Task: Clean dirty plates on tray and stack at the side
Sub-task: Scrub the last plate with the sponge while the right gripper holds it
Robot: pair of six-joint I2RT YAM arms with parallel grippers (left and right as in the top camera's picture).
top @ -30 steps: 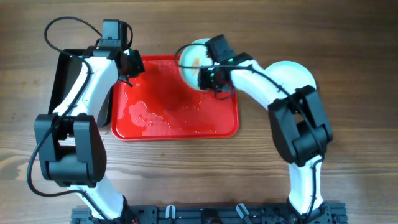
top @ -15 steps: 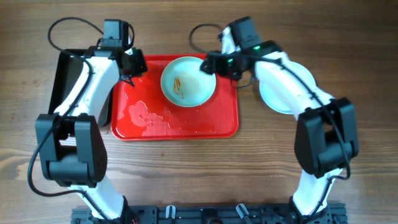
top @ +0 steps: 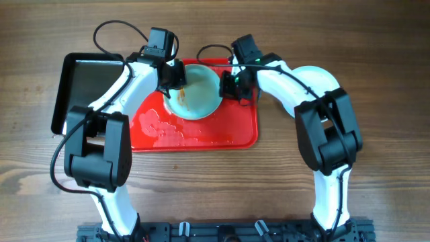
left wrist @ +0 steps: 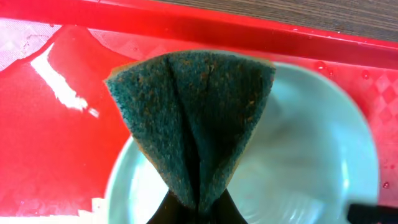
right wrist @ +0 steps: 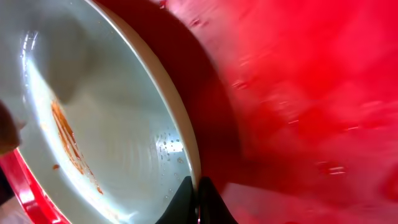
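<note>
While the right gripper pinches the rim of the plate at 3 o'clock, the left gripper, clamped on the sponge, should scrub the orange smear gently; the plate lies at the 12 o'clock side of the tray.

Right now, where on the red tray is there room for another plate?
The tray is bare, though wet, between the plate and its near rim. Its far half is crowded: the left gripper with the sponge and the right gripper meet there.
</note>
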